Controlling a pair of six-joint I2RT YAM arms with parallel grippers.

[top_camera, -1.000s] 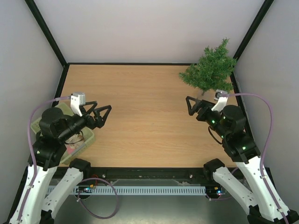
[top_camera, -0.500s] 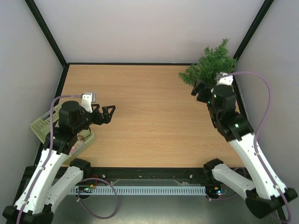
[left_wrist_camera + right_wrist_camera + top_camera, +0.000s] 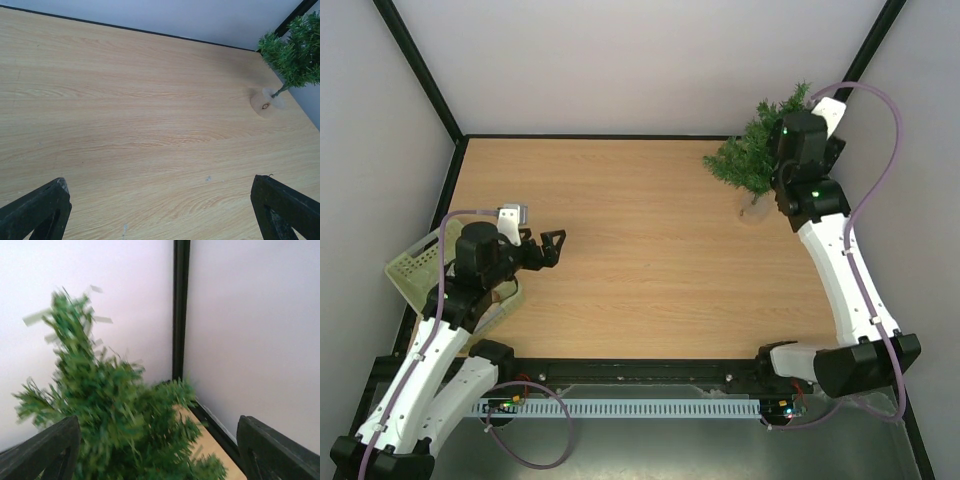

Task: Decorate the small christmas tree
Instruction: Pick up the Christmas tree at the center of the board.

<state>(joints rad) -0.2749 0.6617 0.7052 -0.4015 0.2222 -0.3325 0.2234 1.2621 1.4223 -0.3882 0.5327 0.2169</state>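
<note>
The small christmas tree (image 3: 752,157) stands in the back right corner on a pale round base (image 3: 755,210). My right arm's wrist (image 3: 804,140) hangs over the tree's right side, and from above it hides its own fingers. In the right wrist view my right gripper (image 3: 157,455) is open. Its dark fingers (image 3: 45,450) stand wide on either side of the blurred green tree (image 3: 110,405). My left gripper (image 3: 546,249) is open over bare wood at the left, holding nothing. The left wrist view shows the tree (image 3: 297,47) far off, with that gripper (image 3: 160,220) empty.
A pale green basket (image 3: 418,268) sits at the left edge under my left arm, and what it holds is mostly hidden. Grey walls and black corner posts (image 3: 180,310) close in right behind the tree. The wooden table (image 3: 640,230) stretches between the arms.
My right arm has risen and swung back right, from beside the tree's base to over its crown. The left arm edged slightly forward and stayed open.
</note>
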